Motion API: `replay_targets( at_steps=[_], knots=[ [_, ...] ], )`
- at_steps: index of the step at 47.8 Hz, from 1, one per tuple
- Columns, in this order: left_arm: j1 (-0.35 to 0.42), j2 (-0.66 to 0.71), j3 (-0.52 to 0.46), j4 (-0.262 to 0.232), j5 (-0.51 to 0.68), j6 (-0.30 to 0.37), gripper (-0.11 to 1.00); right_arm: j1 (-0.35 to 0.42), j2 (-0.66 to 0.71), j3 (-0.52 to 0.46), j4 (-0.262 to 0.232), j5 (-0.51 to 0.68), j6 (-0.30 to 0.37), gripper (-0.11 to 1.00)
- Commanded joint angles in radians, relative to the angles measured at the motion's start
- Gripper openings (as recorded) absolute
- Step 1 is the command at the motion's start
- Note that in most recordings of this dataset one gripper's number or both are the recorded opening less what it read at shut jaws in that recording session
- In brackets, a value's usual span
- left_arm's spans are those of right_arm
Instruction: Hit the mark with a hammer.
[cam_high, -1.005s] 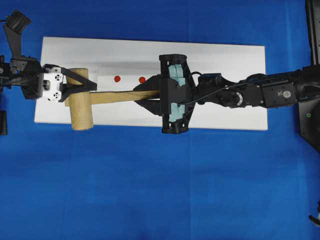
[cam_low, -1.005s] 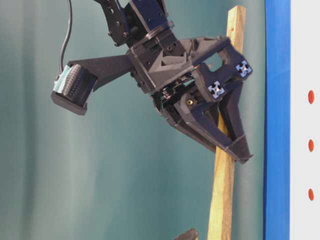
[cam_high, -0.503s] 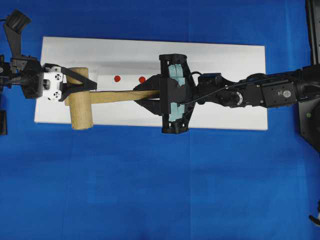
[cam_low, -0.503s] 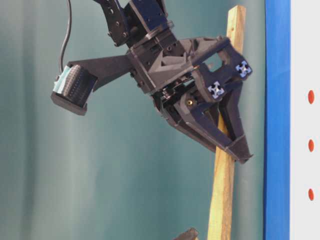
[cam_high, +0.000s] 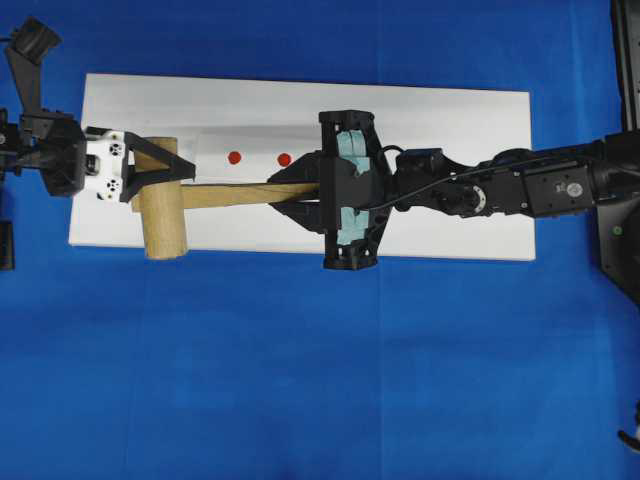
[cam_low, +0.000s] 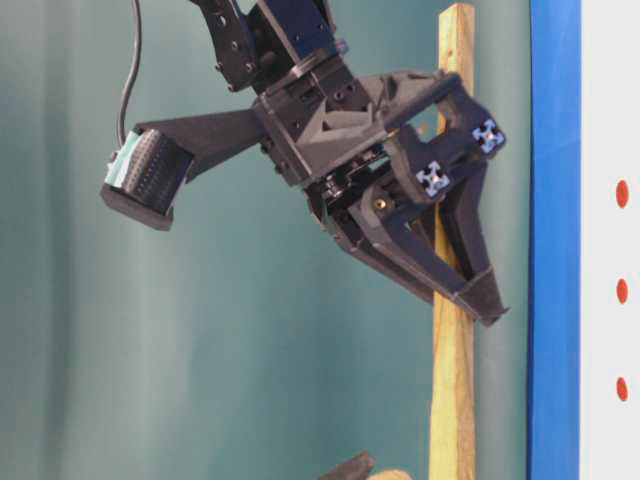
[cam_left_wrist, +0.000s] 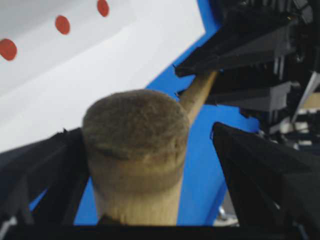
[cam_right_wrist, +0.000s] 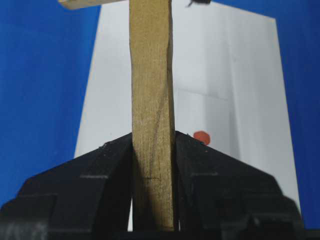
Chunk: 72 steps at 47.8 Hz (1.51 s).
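Observation:
The hammer, a light wooden mallet, lies across the left half of the white board (cam_high: 450, 130), with its thick head (cam_high: 162, 205) at the left and its flat handle (cam_high: 240, 193) running right. My right gripper (cam_high: 295, 190) is shut on the handle (cam_right_wrist: 151, 75), which stands pinched between its fingers (cam_right_wrist: 107, 165). My left gripper (cam_high: 175, 172) is open around the head (cam_left_wrist: 135, 130). Its left finger lies against the head, while the right finger (cam_left_wrist: 260, 170) stands well apart. Two red marks (cam_high: 234, 157) (cam_high: 284, 159) sit just behind the handle.
Blue cloth (cam_high: 300, 370) surrounds the board. In the table-level view the right gripper (cam_low: 490, 305) holds the handle (cam_low: 452, 380) off the board, beside three red marks (cam_low: 622, 291). A black fixture (cam_high: 625, 150) stands at the right edge.
My left gripper has opened and let go of the hammer head. The handle has shifted slightly in the table-level view. The right gripper keeps its grip.

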Motion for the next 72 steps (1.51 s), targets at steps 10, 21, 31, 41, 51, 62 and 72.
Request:
replay_targets(
  at_steps=[10,21,31,41,51,62,72],
  knots=[
    [0.003,-0.112,0.028,-0.002,0.037,-0.002,0.90,0.017,-0.126,0.072,0.018,-0.008,0.009,0.09],
    [0.002,-0.225,0.063,0.000,0.104,0.000,0.90,0.020,-0.201,0.156,0.046,-0.009,0.028,0.09],
    [0.003,-0.296,0.077,0.003,0.152,0.005,0.90,0.028,-0.242,0.196,0.049,-0.014,0.052,0.09],
    [0.003,-0.304,0.080,0.021,0.152,0.100,0.90,0.057,-0.242,0.190,0.058,-0.015,0.077,0.09],
    [0.003,-0.295,0.078,0.021,0.127,0.328,0.89,0.163,-0.233,0.187,0.100,-0.061,0.161,0.09],
    [0.026,-0.253,0.077,0.021,0.041,0.520,0.87,0.305,-0.153,0.153,0.140,-0.192,0.270,0.09],
    [0.074,-0.235,0.077,0.021,0.012,0.627,0.87,0.390,-0.052,0.081,0.161,-0.250,0.302,0.09]
  ],
)
